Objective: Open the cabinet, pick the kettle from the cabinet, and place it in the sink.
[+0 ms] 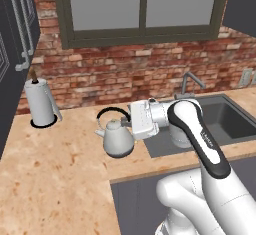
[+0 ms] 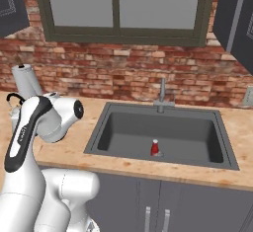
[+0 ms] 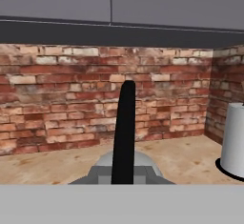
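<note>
Left base view: small rounded silver-grey kettle point(image 1: 118, 139) with short spout, its thin black arched handle clamped in closed jaws.

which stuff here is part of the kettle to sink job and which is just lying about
Job:
kettle, gripper shut on its handle
sink

Lying about:
cabinet
paper-towel roll
small red bottle in the sink
faucet

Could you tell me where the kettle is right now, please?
In the left base view the kettle hangs from the gripper above the counter, between the paper-towel roll and the sink.
</note>
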Controlling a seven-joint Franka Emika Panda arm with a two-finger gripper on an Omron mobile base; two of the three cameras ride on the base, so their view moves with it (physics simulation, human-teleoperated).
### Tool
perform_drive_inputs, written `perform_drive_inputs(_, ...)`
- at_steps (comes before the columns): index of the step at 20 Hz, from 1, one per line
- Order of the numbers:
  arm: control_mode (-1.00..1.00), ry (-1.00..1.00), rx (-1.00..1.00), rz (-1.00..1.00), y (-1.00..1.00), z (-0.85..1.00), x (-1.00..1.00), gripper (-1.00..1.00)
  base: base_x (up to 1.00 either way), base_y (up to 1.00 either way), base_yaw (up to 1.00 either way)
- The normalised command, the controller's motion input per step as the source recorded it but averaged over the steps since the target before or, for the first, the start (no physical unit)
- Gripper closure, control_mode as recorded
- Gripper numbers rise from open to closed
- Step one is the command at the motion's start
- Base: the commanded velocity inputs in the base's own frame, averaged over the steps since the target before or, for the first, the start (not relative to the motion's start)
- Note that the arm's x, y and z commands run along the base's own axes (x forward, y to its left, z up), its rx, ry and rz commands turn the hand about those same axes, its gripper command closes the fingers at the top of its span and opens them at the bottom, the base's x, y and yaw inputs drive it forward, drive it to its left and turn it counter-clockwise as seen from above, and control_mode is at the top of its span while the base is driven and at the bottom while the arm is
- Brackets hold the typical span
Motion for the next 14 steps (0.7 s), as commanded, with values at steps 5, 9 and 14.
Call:
perform_drive_inputs(5, -1.00, 0.00, 0.00, 0.00, 0.00, 0.00, 0.00, 1.00, 0.00, 0.00, 0.00)
perform_drive_inputs(9, -1.00, 0.00, 0.00, 0.00, 0.00, 0.00, 0.00, 1.00, 0.00, 0.00, 0.00)
perform_drive_inputs(14, -1.00, 0.00, 0.00, 0.00, 0.00, 0.00, 0.00, 1.00, 0.00, 0.00, 0.00)
